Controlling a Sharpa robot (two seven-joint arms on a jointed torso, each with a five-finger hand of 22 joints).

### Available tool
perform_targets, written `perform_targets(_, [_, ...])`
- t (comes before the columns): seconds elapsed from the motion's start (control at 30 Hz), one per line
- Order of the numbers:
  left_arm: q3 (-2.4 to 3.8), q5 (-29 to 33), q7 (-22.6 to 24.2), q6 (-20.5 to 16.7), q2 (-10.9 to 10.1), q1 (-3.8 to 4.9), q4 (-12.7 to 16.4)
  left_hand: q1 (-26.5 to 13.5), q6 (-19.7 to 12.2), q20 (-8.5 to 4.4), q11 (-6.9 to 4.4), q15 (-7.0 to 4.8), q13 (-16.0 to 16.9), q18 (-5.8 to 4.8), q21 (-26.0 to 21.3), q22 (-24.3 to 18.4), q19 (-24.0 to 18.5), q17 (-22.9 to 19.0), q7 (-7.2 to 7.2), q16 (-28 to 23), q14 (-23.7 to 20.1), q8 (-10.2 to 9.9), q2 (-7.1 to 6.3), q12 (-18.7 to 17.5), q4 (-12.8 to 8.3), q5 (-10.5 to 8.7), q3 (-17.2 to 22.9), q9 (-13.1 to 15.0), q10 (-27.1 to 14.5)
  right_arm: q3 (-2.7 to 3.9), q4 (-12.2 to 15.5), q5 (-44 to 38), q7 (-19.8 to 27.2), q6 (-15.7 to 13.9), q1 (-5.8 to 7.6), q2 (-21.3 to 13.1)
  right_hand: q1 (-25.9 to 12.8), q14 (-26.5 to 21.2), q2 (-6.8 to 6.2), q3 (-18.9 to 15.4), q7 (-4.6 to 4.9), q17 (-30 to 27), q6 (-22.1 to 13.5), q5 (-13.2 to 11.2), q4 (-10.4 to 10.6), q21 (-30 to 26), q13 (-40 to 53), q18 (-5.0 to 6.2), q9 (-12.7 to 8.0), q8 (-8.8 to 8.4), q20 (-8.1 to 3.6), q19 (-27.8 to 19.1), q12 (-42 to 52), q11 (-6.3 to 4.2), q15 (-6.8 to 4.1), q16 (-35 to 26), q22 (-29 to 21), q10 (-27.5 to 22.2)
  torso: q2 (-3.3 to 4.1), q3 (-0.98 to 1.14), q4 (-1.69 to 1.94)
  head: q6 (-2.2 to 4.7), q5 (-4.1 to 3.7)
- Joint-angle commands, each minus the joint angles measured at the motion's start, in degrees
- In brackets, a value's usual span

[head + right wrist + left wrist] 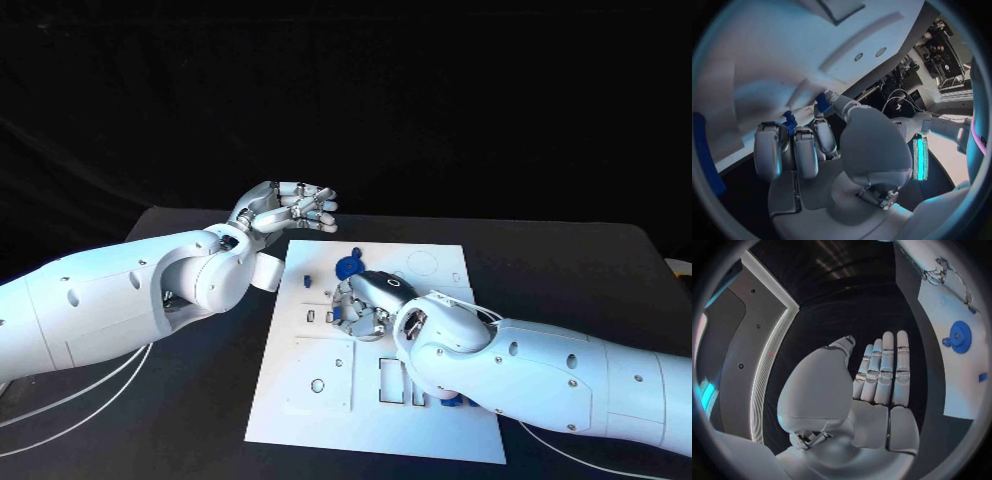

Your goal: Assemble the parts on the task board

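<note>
The white task board (325, 420) lies mid-table. A blue gear (351, 267) stands in it near the far edge and also appears in the left wrist view (959, 336). A small blue peg (307, 277) is left of the gear. My right hand (368, 305) bends down over the board's middle. Its thumb and curled fingers (807, 150) pinch a small blue part (822, 102) above the board (786, 65). My left hand (289, 208) is raised beyond the board's far left corner, its fingers (882, 370) straight and holding nothing.
Another blue part (454, 400) peeks out under my right forearm near the board's front right. Rectangular slots (392, 380) and round holes (319, 384) mark the board's near half. White cables (87, 390) trail on the black table at the left.
</note>
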Motion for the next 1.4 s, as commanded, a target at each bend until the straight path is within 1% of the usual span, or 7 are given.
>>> perform_targets(0.03, [0.04, -0.19, 0.23, 0.77, 0.06, 0.05, 0.06, -0.34, 0.25, 0.09, 0.16, 0.0, 0.04, 0.61, 0.35, 0.07, 0.03, 0.06, 0.17, 0.32, -0.37, -0.28, -0.1, -0.34, -0.05, -0.14, 0.2, -0.09, 0.13, -0.27, 0.04, -1.18, -1.01, 1.96, -0.34, -0.32, -0.3, 5.0, -0.79, -0.34, 0.07, 10.41, -0.16, -0.31, -0.16, -0.36, -0.07, -0.22, 0.0, 0.17, -0.09, -0.11, -0.28, -0.05, -0.21, 0.05, 6.36, -0.23, 0.04, 0.04, 0.04, -0.07, 0.12])
perform_targets(0.53, [0.04, -0.19, 0.16, 0.85, 0.04, 0.05, -0.03, -0.34, 0.25, 0.09, 0.16, 0.0, 0.04, 0.61, 0.35, 0.07, 0.03, 0.06, 0.17, 0.32, -0.37, -0.28, -0.1, -0.34, -0.05, -0.14, 0.2, -0.09, 0.13, -0.27, 0.64, -2.44, -1.59, 1.29, -0.42, -0.89, -0.58, 4.98, -1.12, -0.54, 0.15, 10.34, -0.28, -0.45, -0.05, -0.43, -0.11, -0.21, -0.01, 0.21, -0.05, -0.15, -0.33, 0.04, -0.14, 0.03, 6.32, -0.28, 0.0, -0.03, 0.01, -0.14, 0.24])
perform_targets(0.73, [0.03, -0.19, 0.09, 0.9, 0.04, 0.05, -0.04, -0.34, 0.25, 0.09, 0.16, 0.0, 0.04, 0.61, 0.35, 0.07, 0.03, 0.06, 0.17, 0.32, -0.37, -0.28, -0.1, -0.34, -0.05, -0.14, 0.2, -0.09, 0.13, -0.27, 0.71, -2.79, -1.69, 0.78, -0.45, -0.89, -1.03, 4.96, -1.7, -0.91, 0.28, 10.24, -0.63, -0.6, 0.12, -0.55, -0.3, -0.19, -0.08, 0.15, 0.03, -0.21, -0.5, 0.15, -0.05, -0.01, 6.26, -0.48, 0.0, -0.03, 0.02, -0.13, 0.23])
perform_targets(0.83, [0.03, -0.19, 0.05, 0.9, 0.03, 0.05, -0.06, -0.42, 0.2, 0.11, 0.2, 0.05, 0.02, 0.59, 0.42, 0.11, -0.12, 0.21, 0.21, 0.38, -0.54, -0.35, -0.11, -0.38, -0.07, -0.13, 0.21, -0.1, 0.0, -0.27, 0.71, -2.89, -1.63, 0.43, -0.46, -0.88, -1.59, 4.92, -2.51, -1.48, 0.65, 10.07, -1.71, -0.55, 0.38, -0.85, -0.76, -0.13, -0.33, -0.32, 0.2, -0.38, -0.9, 0.46, 0.19, -0.07, 6.07, -0.96, 0.01, -0.03, 0.03, -0.1, 0.23])
perform_targets(0.97, [0.03, -0.19, -0.01, 0.94, 0.03, 0.05, -0.07, -0.42, 0.2, 0.11, 0.2, 0.05, 0.02, 0.59, 0.42, 0.11, -0.12, 0.21, 0.21, 0.38, -0.54, -0.35, -0.11, -0.38, -0.07, -0.13, 0.21, -0.1, 0.0, -0.27, 0.67, -2.95, -1.32, 0.05, -0.46, -0.84, -1.71, 4.88, -2.97, -1.86, 0.98, 9.9, -2.69, -0.44, 0.46, -1.12, -1.08, -0.07, -0.57, -0.78, 0.37, -0.55, -1.18, 0.75, 0.42, -0.13, 5.88, -1.34, 0.0, -0.05, 0.01, -0.05, 0.17])
perform_targets(1.1, [0.03, -0.19, -0.12, 1.04, 0.05, 0.05, -0.07, -0.42, 0.2, 0.11, 0.2, 0.05, 0.02, 0.59, 0.42, 0.11, -0.12, 0.21, 0.21, 0.38, -0.54, -0.35, -0.11, -0.38, -0.07, -0.13, 0.21, -0.1, 0.0, -0.27, 0.61, -2.98, -0.9, -0.13, -0.46, -0.78, -1.66, 4.82, -3.24, -2.25, 1.41, 9.69, -4.01, -0.53, 0.57, -1.45, -1.95, 0.0, -0.93, -1.5, 0.67, -0.75, -1.9, 1.13, 0.75, -0.21, 5.67, -2.21, 0.02, -0.04, 0.01, -0.05, 0.24])
perform_targets(1.4, [0.03, -0.19, -0.29, 1.06, 0.04, 0.05, -0.08, -0.47, 0.16, 0.11, 0.22, 0.06, 0.02, 0.59, 0.45, 0.13, -0.17, 0.26, 0.23, 0.41, -0.6, -0.39, -0.13, -0.39, -0.07, -0.14, 0.2, -0.11, -0.05, -0.27, 0.54, -3.0, -0.29, -0.7, -0.46, -0.74, -1.7, 4.8, -3.49, -2.65, 1.64, 9.63, -4.73, -0.77, 0.69, -1.65, -2.19, 0.05, -1.16, -1.95, 0.87, -0.87, -2.11, 1.37, 0.97, -0.23, 5.55, -2.51, 0.01, -0.03, 0.02, 0.04, 0.1])
